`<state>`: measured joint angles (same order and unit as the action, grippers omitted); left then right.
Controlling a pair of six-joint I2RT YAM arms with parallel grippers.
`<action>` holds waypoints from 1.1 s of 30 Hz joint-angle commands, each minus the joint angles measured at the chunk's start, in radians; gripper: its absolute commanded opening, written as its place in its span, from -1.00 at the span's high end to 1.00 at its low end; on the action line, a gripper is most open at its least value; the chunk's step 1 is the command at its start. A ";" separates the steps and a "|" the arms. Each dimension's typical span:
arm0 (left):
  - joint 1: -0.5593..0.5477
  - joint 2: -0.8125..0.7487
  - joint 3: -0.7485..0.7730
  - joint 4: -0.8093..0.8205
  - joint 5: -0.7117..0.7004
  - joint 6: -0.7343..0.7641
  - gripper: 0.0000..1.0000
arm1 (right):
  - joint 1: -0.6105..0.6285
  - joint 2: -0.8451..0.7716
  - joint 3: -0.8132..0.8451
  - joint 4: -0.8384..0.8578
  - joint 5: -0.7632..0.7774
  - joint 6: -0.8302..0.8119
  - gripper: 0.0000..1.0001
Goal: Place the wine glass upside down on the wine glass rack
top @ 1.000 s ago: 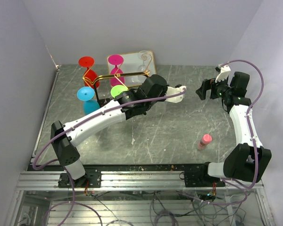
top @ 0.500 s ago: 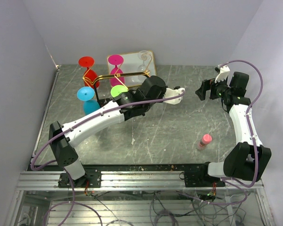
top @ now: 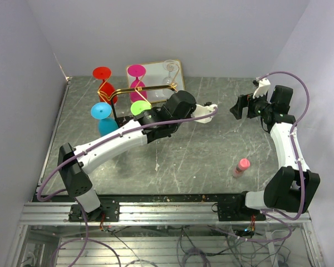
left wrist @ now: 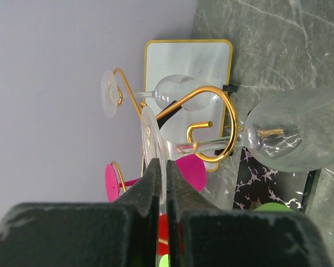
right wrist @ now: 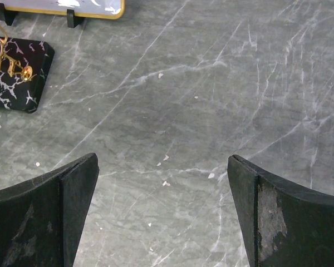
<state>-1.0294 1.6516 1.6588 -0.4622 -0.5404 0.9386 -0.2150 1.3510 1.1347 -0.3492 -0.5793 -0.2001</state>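
From above, shows the left arm [top: 122, 136] stretched to the rack [top: 150, 87], close among the red, pink, blue and green glasses on it. Puts the right tool [top: 240, 105] well apart, off to that arm's right, jaws spread, holding nothing.

At the left wrist, finds the left tool [left wrist: 161, 167] clamped on the flat foot of the wine glass [left wrist: 295, 133]. Sends the stem out crosswise from the fingertips, down toward the bench [left wrist: 278, 33], inside a gold curl of the rack, bowl lowest, near the black slab [left wrist: 264, 186]. Long axis upright, foot uppermost; cannot tell whether foot touches wire. Probably needs only a short drop along that axis before letting go.

At the right wrist, gives parted jaws over the bench, with the slab far ahead and to the left.
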 commanded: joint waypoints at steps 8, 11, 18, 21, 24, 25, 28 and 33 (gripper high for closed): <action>-0.008 0.026 0.002 0.046 -0.042 0.023 0.78 | -0.009 0.007 -0.001 -0.002 -0.016 -0.010 -0.99; -0.008 0.030 -0.001 0.039 -0.042 0.025 0.74 | -0.009 0.005 -0.001 -0.002 -0.017 -0.012 -0.99; -0.008 0.047 0.004 0.024 -0.047 0.031 0.61 | -0.009 0.005 -0.001 -0.003 -0.017 -0.013 -0.99; -0.008 0.053 0.011 0.014 -0.044 0.029 0.54 | -0.009 0.003 -0.001 -0.002 -0.015 -0.013 -0.99; -0.008 0.052 0.006 0.010 -0.044 0.029 0.50 | -0.009 0.003 -0.002 -0.002 -0.015 -0.013 -0.99; -0.008 0.052 0.005 0.009 -0.045 0.029 0.49 | -0.009 0.004 -0.001 -0.003 -0.014 -0.012 -0.99; -0.008 0.052 0.000 0.005 -0.046 0.031 0.46 | -0.009 0.004 -0.003 -0.001 -0.015 -0.013 -0.99; -0.008 0.050 -0.002 0.002 -0.056 0.031 0.42 | -0.009 0.003 -0.003 -0.001 -0.015 -0.013 -0.99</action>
<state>-1.0313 1.7027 1.6573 -0.4633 -0.5575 0.9581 -0.2150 1.3533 1.1347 -0.3496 -0.5877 -0.2028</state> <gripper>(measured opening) 0.284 0.994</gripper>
